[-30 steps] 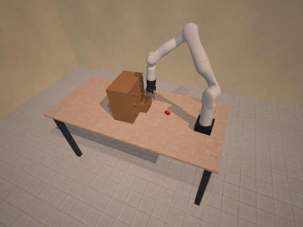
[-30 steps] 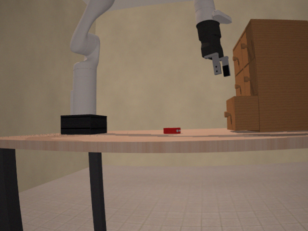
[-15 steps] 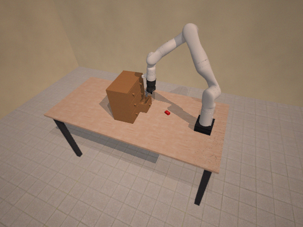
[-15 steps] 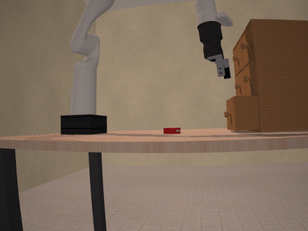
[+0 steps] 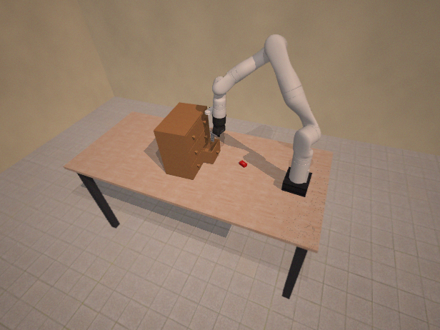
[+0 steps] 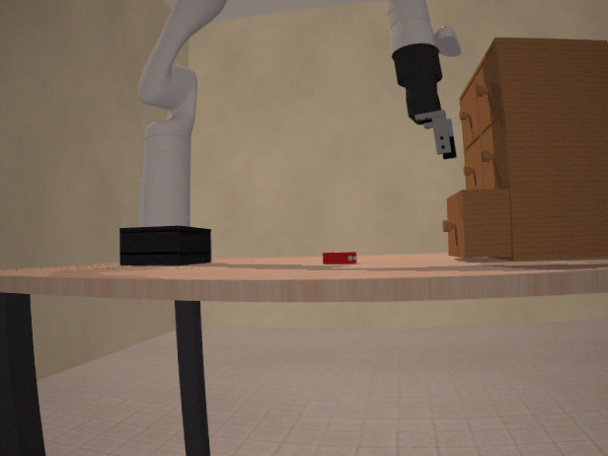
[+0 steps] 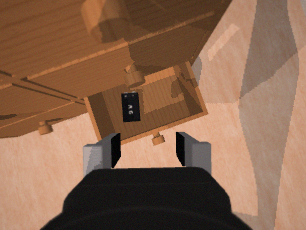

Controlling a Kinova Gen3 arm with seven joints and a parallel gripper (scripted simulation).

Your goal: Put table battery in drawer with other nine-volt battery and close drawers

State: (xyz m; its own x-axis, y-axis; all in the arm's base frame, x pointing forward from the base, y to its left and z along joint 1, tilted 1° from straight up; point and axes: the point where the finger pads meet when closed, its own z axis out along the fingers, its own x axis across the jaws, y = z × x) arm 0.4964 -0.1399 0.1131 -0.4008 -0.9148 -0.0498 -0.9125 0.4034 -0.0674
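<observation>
- A red battery (image 5: 243, 163) (image 6: 339, 258) lies on its side on the table (image 5: 214, 193) (image 6: 296, 291) (image 7: 240, 170), right of the chest (image 5: 178, 150) (image 6: 558, 148) (image 7: 45, 60) and well apart from it.
- 1 low drawer (image 5: 209, 157) (image 6: 486, 222) (image 7: 170, 126) stands out of the chest front; inside lies a black battery (image 7: 131, 107), apparently the like.
- The tool (image 5: 213, 138) (image 6: 449, 157) (image 7: 148, 144) points down, above the drawer and close to the chest front. Its 2 fingers are spread fully, with nothing between them and no contact visible.
- Swinging or lowering here could knock a knob or shove the chest, since the front is so near.
- Pressing on the drawer, or pulling it further, could make it droop or drop out.
- A crooked grip could let the red battery slip outside the drawer.
</observation>
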